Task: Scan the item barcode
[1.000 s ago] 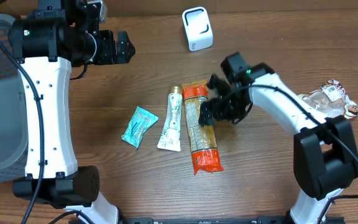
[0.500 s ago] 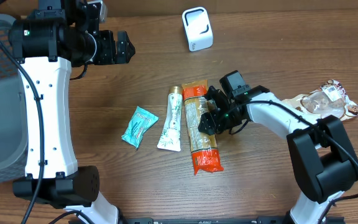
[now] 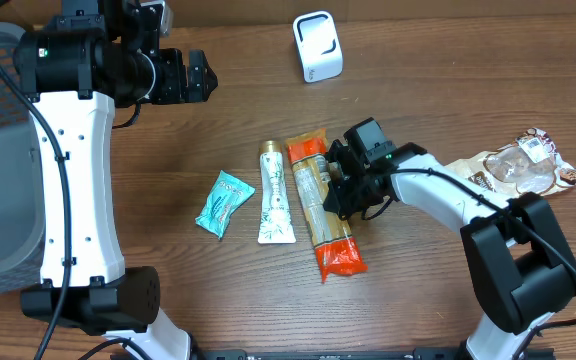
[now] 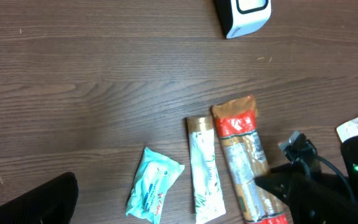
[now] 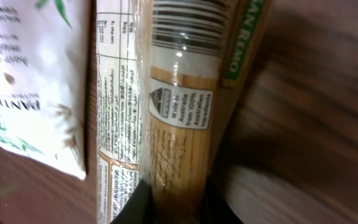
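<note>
Shows right gripper [image 3: 340, 200] clenched around a long pasta packet [image 3: 320, 225] lying near the middle of the table [image 3: 418, 300] beside a tube [image 3: 276, 205], probably to lift its barcode [image 5: 188, 25] toward the white scanner [image 3: 317, 46] at the far edge. Leaves left gripper [image 3: 200, 78] released, toward the far-left corner.

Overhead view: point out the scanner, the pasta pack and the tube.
Scanner [image 3: 317, 47]: overhead view, middle of its white face.
Pasta pack [image 3: 317, 200]: overhead view, clear middle section.
Tube [image 3: 276, 195]: overhead view, middle of its body.
</note>
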Available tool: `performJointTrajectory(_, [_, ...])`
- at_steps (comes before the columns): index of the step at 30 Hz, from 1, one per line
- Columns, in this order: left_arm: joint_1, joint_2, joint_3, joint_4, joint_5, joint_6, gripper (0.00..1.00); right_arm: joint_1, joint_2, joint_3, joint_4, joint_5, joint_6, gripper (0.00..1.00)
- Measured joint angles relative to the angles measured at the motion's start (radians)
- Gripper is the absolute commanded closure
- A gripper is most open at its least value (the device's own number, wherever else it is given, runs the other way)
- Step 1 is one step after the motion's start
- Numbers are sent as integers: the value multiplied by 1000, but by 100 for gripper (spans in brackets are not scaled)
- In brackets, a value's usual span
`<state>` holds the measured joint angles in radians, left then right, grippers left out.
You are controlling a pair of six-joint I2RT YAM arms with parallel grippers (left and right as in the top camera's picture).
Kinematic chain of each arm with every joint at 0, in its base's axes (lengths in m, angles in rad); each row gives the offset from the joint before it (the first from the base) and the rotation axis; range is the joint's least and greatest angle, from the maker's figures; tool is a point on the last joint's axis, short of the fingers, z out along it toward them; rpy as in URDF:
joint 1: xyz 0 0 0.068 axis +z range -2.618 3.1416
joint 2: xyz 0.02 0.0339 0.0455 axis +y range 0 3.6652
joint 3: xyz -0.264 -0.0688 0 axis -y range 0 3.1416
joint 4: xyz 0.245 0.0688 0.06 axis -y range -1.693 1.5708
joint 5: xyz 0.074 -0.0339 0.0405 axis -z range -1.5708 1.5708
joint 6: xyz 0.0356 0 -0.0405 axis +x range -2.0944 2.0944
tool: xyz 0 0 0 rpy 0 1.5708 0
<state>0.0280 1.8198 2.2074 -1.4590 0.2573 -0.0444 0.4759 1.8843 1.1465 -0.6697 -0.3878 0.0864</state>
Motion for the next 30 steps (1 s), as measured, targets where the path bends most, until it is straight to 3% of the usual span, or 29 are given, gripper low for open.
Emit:
performJointTrajectory(6, [0, 0, 0, 0, 0, 0, 0, -23, 0, 117, -227, 134, 20, 96])
performJointTrajectory(12, [0, 0, 0, 0, 0, 0, 1, 53, 0, 260, -441, 620, 158, 96])
performJointTrajectory(17, [0, 0, 0, 0, 0, 0, 0, 189, 0, 261, -492, 821, 214, 96])
performJointTrajectory(18, [0, 0, 0, 0, 0, 0, 1, 218, 0, 261, -488, 839, 219, 89])
performJointTrajectory(21, [0, 0, 0, 0, 0, 0, 0, 282, 17, 261, -473, 863, 233, 44])
performJointTrajectory(22, [0, 0, 0, 0, 0, 0, 0, 293, 25, 262, -467, 866, 235, 35])
performJointTrajectory(30, [0, 0, 0, 0, 0, 0, 0, 278, 73, 266, -407, 742, 214, 13])
